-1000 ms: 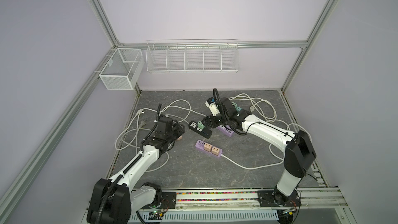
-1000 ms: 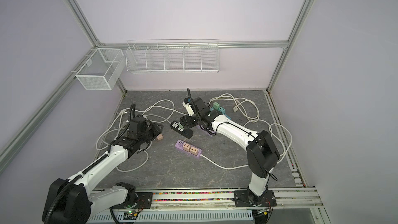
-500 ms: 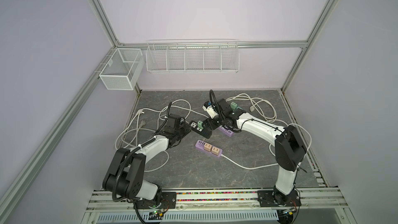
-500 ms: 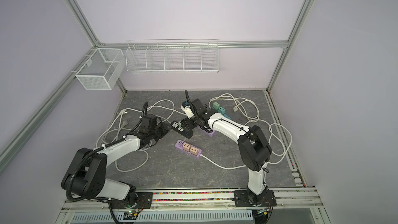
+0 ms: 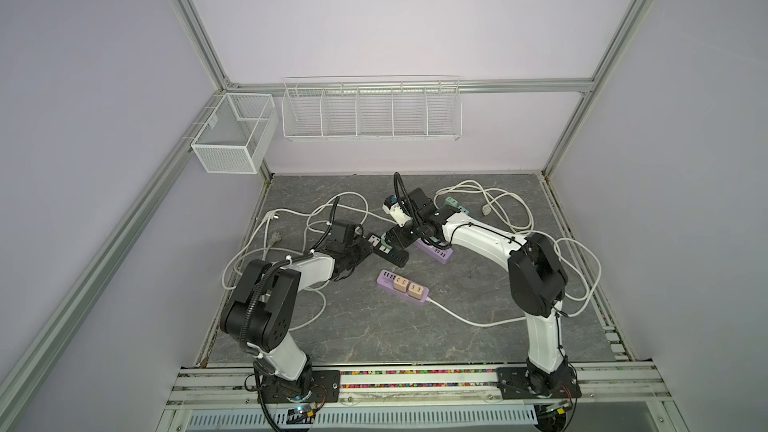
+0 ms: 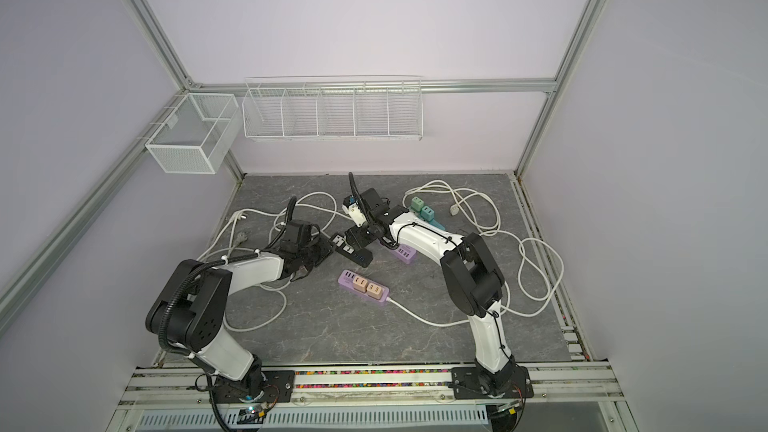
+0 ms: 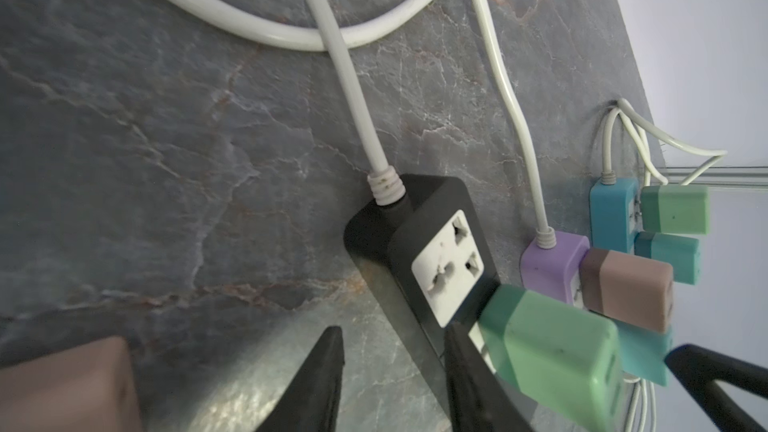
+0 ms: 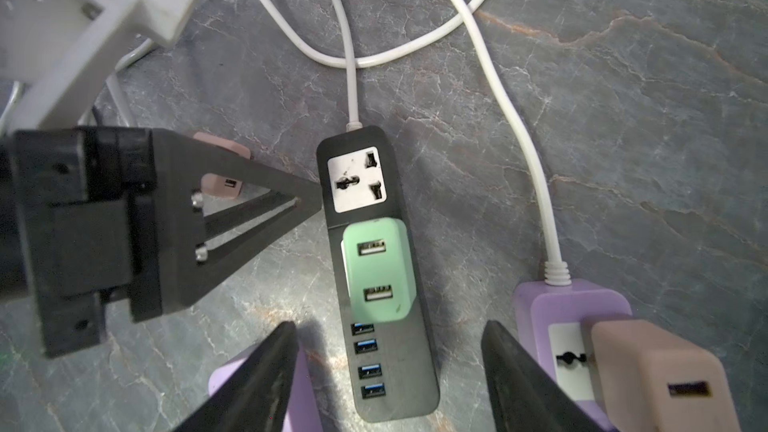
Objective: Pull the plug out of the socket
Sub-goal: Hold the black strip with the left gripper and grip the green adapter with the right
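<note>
Mint-green square plug seated in black power strip, mid-surface. Right hand open just above it (no contact yet). Left hand part-open, empty, beside strip. Advised: close squarely, pull straight out.

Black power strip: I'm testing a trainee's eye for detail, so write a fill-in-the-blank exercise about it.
The adapter plugged into the black power strip is ___. The strip shows ___ blue USB ports. Its cable is ___. The right gripper hovers above it with jaws ___.
Missing: green, four, white, open.
</note>
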Tool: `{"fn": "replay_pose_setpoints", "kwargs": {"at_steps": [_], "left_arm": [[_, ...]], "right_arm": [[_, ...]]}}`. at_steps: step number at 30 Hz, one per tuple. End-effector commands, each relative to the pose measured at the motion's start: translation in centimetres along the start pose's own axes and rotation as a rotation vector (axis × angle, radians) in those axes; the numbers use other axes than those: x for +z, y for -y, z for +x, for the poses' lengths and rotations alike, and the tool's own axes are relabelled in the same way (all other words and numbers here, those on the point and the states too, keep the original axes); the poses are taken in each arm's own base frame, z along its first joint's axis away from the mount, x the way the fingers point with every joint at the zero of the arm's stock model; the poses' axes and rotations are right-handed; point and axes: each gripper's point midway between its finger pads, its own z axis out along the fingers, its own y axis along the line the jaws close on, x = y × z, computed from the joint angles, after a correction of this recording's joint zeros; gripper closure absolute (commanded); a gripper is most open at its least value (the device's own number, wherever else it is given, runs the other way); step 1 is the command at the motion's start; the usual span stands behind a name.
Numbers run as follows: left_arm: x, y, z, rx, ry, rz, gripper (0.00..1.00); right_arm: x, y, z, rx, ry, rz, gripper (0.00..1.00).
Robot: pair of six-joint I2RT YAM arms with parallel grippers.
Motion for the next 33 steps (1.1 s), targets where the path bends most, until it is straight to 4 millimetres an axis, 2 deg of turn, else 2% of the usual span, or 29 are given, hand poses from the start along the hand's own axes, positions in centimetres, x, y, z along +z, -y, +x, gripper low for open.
{"fn": "replay_pose_setpoints", "kwargs": {"at_steps": [1,5,11,16,27,33], "left_arm": [[0.3,1.4,-0.7,-0.004,0.014,0.036,0.59],[0.6,0.7,-0.6,-0.003,0.014,0.015,0.59],[0.9,0.6,-0.2,-0.009,0.001,0.023,0.61],[1.4,-0.5,0.6,-0.011,-0.017,-0.01,0.62],[1.5,-2.3,1.6,-0.015,-0.03,-0.05,0.63],[1.6,-3.3,2.3,-0.022,-0.042,-0.072,0.63]], "right_arm": [[0.9,0.1,0.4,-0.039,-0.034,0.012,0.28],[1.9,0.2,0.4,-0.063,-0.045,0.021,0.3],[3.0,0.0,0.3,-0.093,-0.071,0.028,0.32],[3.9,0.0,0.5,-0.113,-0.096,0.033,0.37],[4.8,0.1,0.9,-0.148,-0.117,0.049,0.46],[5.2,-0.2,0.9,-0.159,-0.119,0.042,0.48]]}}
